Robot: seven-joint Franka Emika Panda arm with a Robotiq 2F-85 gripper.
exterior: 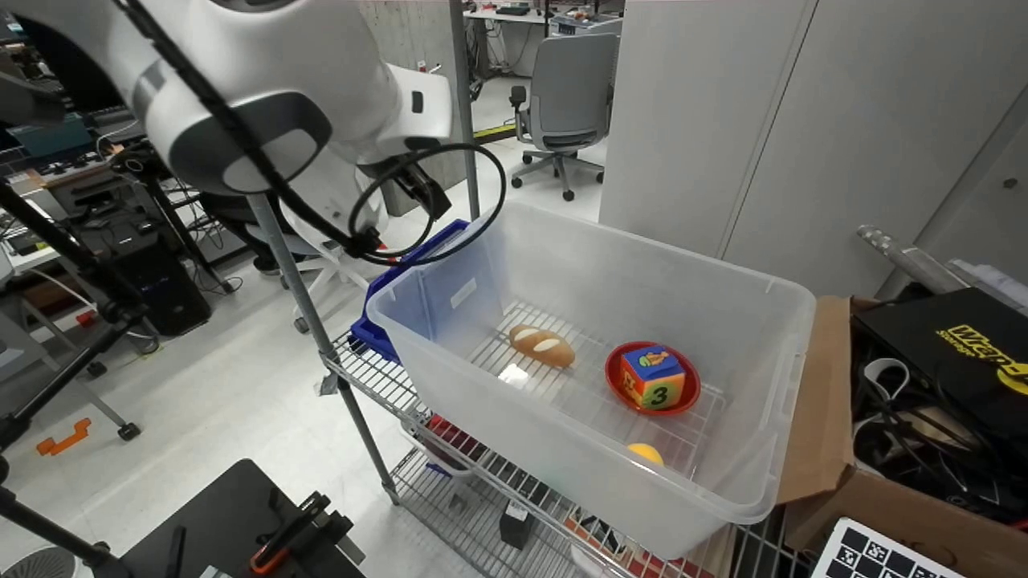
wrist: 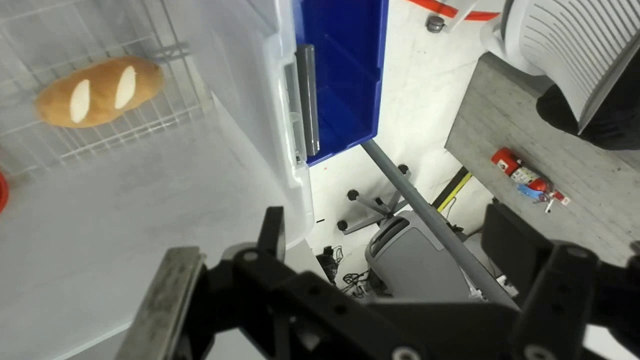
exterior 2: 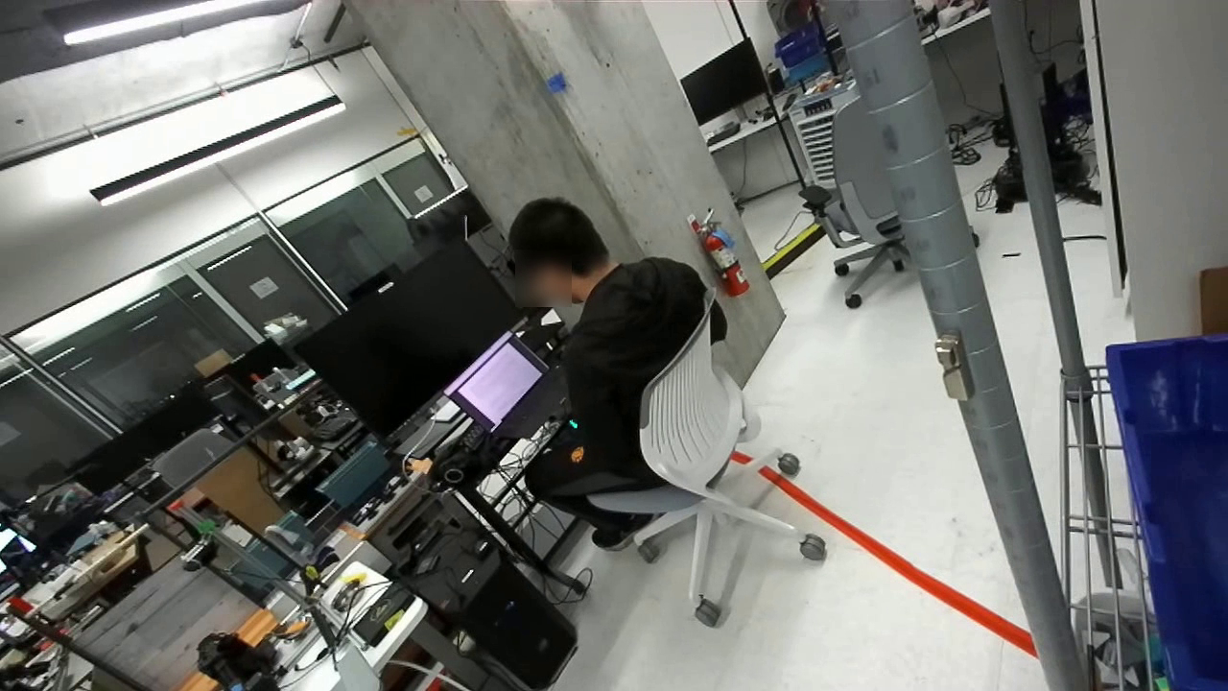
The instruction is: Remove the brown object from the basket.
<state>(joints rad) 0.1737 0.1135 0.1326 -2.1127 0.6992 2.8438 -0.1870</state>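
The brown object (exterior: 542, 346) is a tan-brown bread roll with pale stripes. It lies on the floor of the basket, and also shows at the upper left of the wrist view (wrist: 102, 92). The basket (exterior: 562, 445) is a large translucent white bin; its side wall fills much of the left of the wrist view (wrist: 125, 215). My gripper (wrist: 393, 235) is open, its fingers wide apart with nothing between them. It is high and off to the side of the roll, near the basket's end. In an exterior view the arm partly hides the gripper. The basket is out of view in an exterior view.
A red bowl (exterior: 617, 393) holding a colourful block (exterior: 652, 376) and a yellow ball (exterior: 645, 453) are in the basket. A blue tray (wrist: 345, 75) stands against the basket's end. A grey post (wrist: 425, 200) rises nearby. A cardboard box (exterior: 815, 401) stands beside the basket.
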